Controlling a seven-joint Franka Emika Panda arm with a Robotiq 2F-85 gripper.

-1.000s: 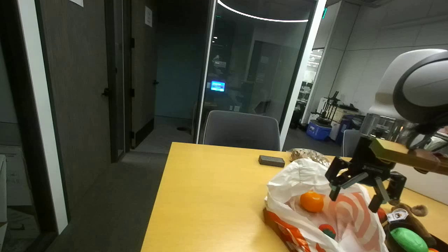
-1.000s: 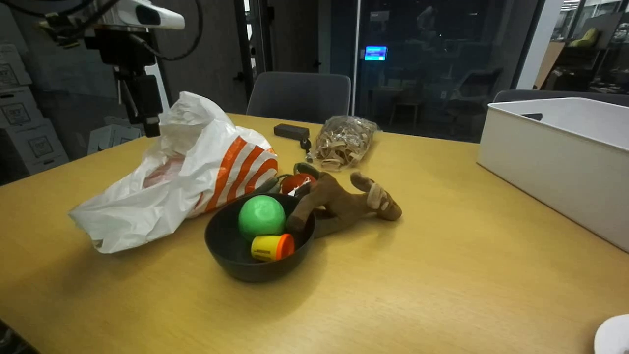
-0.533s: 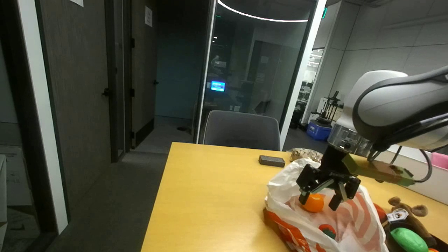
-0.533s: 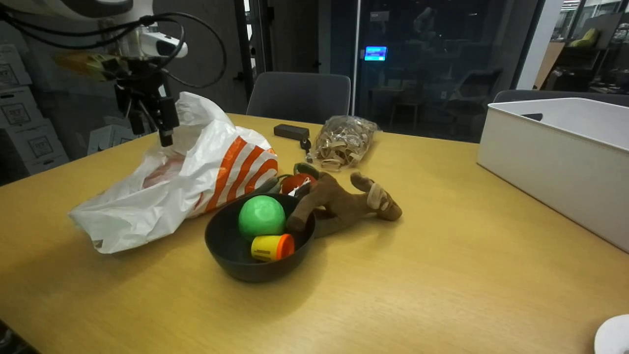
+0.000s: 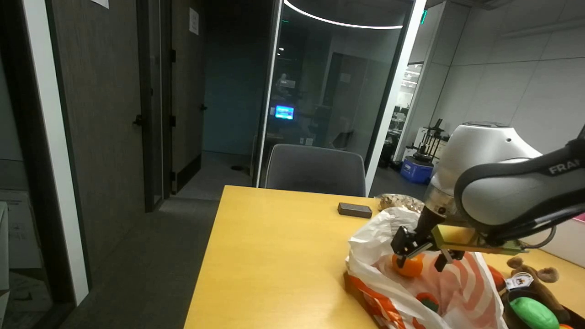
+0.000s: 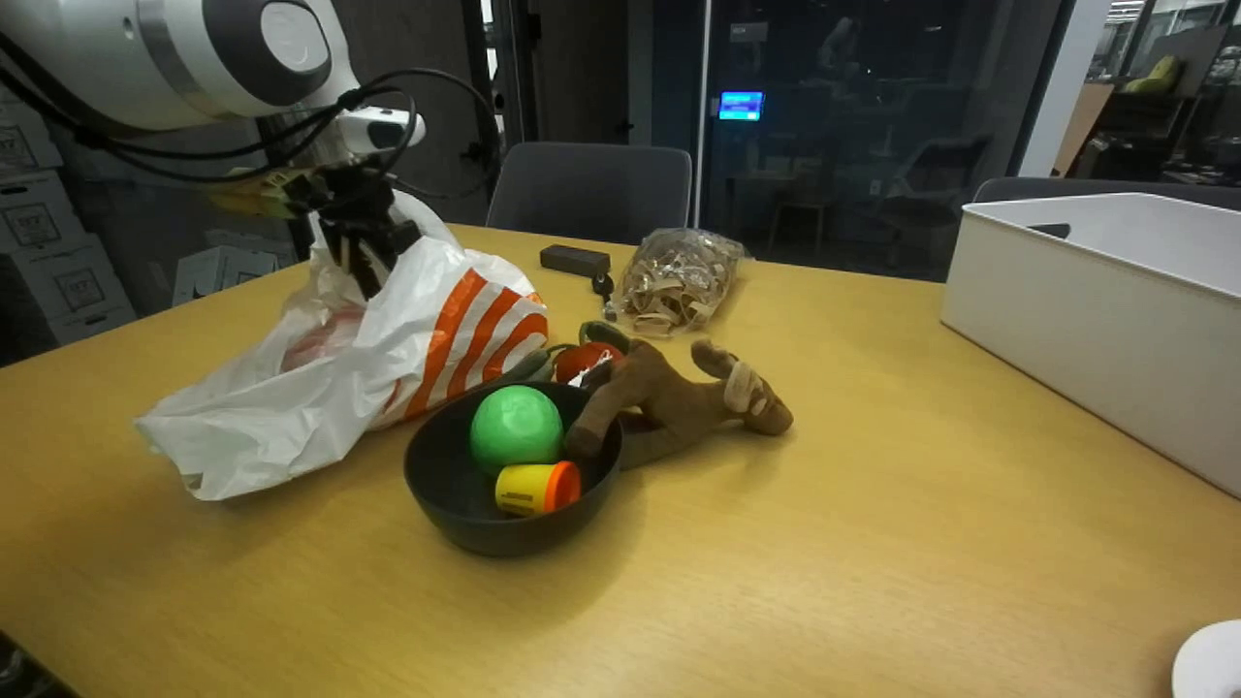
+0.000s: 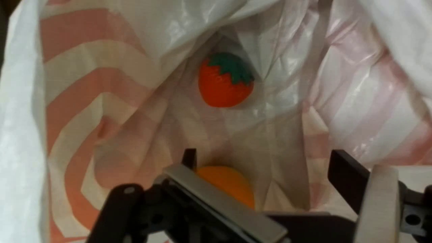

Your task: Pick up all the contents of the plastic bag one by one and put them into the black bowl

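Two pieces show inside the plastic bag (image 6: 262, 417), in from the far edge of the table (image 5: 265, 256): strawberry (image 7: 224, 81), orange ball (image 7: 233, 182)! End effector (image 7: 265, 158) spread, gripping nothing; ball looks light, slippery: clasp its middle.

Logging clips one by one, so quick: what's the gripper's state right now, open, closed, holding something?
Gripper: open, holding nothing; the round orange item and the strawberry lie ungripped in the plastic bag.
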